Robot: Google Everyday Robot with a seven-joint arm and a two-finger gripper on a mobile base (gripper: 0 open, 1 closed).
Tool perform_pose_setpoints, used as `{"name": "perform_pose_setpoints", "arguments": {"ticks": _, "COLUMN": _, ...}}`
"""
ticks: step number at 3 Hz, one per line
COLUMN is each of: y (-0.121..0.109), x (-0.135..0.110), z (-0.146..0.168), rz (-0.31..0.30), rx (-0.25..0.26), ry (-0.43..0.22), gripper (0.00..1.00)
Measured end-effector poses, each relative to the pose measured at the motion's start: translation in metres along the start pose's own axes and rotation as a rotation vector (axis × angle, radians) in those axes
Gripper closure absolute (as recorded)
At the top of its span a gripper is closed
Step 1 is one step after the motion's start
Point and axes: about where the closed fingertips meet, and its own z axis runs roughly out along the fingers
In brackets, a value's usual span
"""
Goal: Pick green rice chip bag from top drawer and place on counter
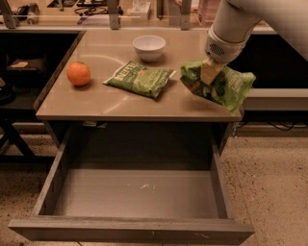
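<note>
Pinching a crinkled lime-green bag, tool seemingly hovers above counter.

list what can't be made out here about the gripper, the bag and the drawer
Camera view only:
- gripper, above the counter's right end: fingertips buried in the green rice chip bag it clamps.
- Whether that bag touches the counter: its own bulk hides its underside.
- top drawer: rear hidden under the counter.
- arm: cut off by the top and right edges.
</note>
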Motion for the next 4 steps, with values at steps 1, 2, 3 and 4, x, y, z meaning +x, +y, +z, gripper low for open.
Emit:
{"name": "perform_pose_setpoints", "arguments": {"ticks": 1, "y": -0.015, "x": 0.004, "z": 0.018, "rz": 0.021, "rx": -0.015, "ry": 0.016, "gripper": 1.00}}
{"name": "perform_pose_setpoints", "arguments": {"ticks": 2, "y": -0.024, "x": 0.011, "z": 0.038, "rz": 0.038, "rx": -0.042, "ry": 0.029, "gripper": 1.00}}
{"name": "perform_pose_setpoints", "arguments": {"ticks": 3, "y": -0.024, "x": 0.011, "z": 0.040, "rz": 0.038, "rx": -0.044, "ry": 0.030, "gripper": 0.82}}
{"name": "perform_pose_setpoints", "arguments": {"ticks": 4, "y": -0.024, "x": 0.011, "z": 0.040, "rz": 0.038, "rx": -0.044, "ry": 0.030, "gripper": 0.59}}
